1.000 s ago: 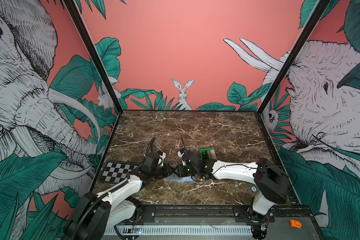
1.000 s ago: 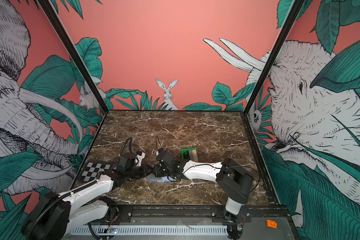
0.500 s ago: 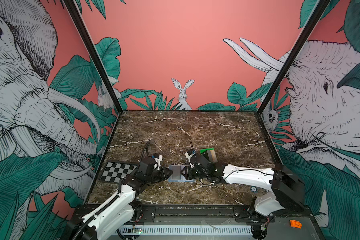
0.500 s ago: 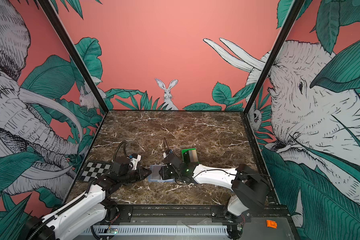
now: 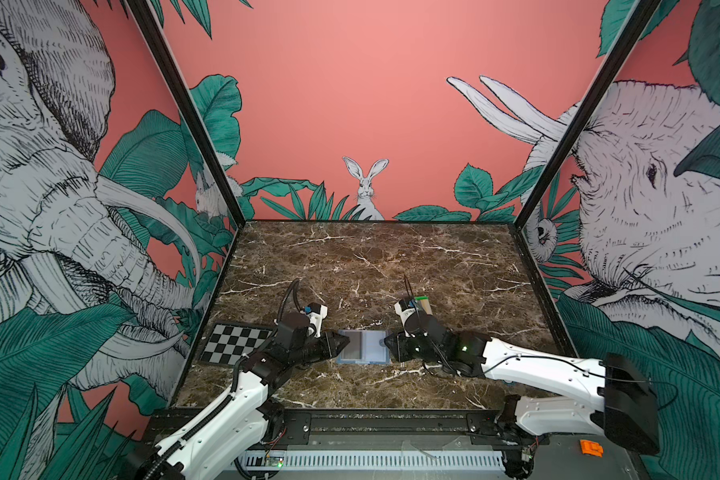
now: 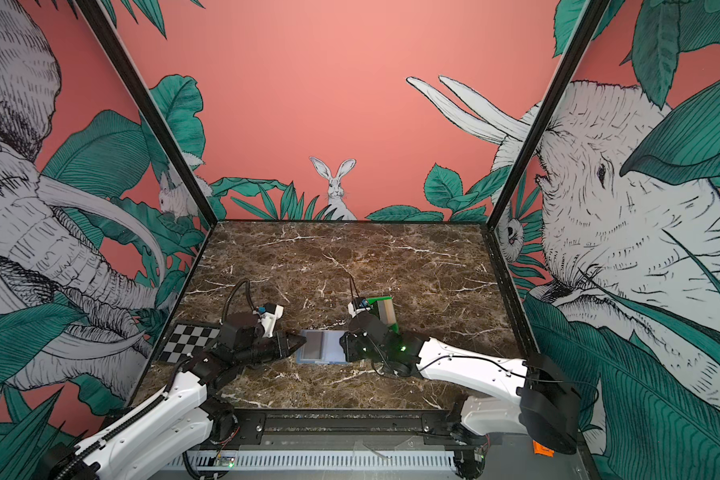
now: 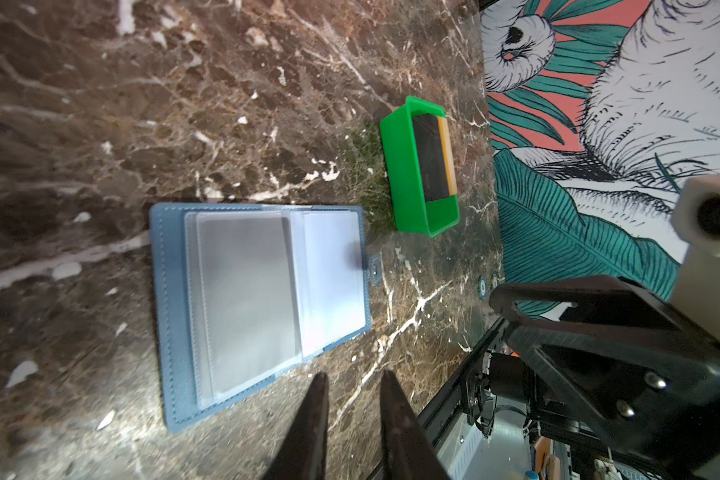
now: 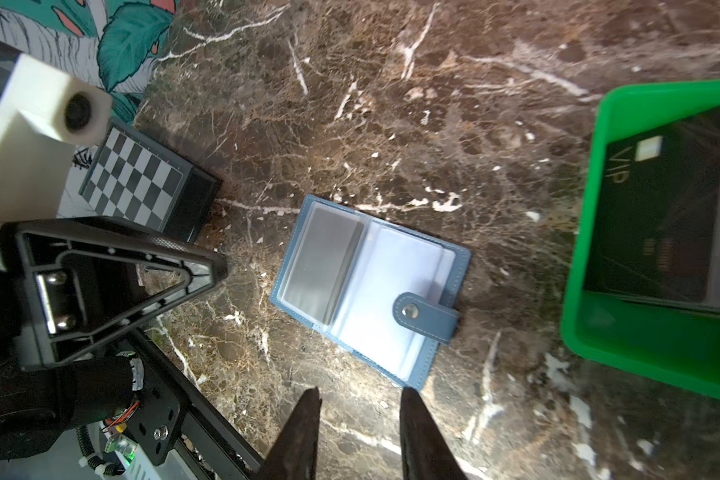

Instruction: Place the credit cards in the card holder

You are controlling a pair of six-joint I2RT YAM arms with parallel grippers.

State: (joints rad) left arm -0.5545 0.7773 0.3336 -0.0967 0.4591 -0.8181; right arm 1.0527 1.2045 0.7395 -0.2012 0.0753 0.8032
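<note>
The slate-blue card holder (image 5: 363, 347) (image 6: 323, 347) lies open and flat on the marble, its snap tab (image 8: 427, 313) folded over the right-hand page. A grey credit card (image 8: 321, 257) (image 7: 246, 299) sits in its left clear sleeve. A black "VIP" card (image 8: 657, 224) (image 7: 431, 158) and a tan card (image 7: 447, 153) lie in the green tray (image 7: 416, 166) (image 6: 385, 309). My left gripper (image 5: 344, 340) (image 7: 352, 376) hovers just left of the holder, slightly open and empty. Just right of the holder my right gripper (image 5: 387, 343) (image 8: 360, 392) is open, also empty.
A black-and-white checkerboard plate (image 5: 235, 343) (image 8: 134, 178) lies at the left edge of the table, behind my left arm. The green tray stands behind my right wrist. A black rail (image 5: 350, 415) runs along the table's front edge. Printed walls close in both sides and the back.
Both grippers have drawn apart from over the card holder, left going left and right going right. The holder now lies uncovered between them. The left jaws have parted.
</note>
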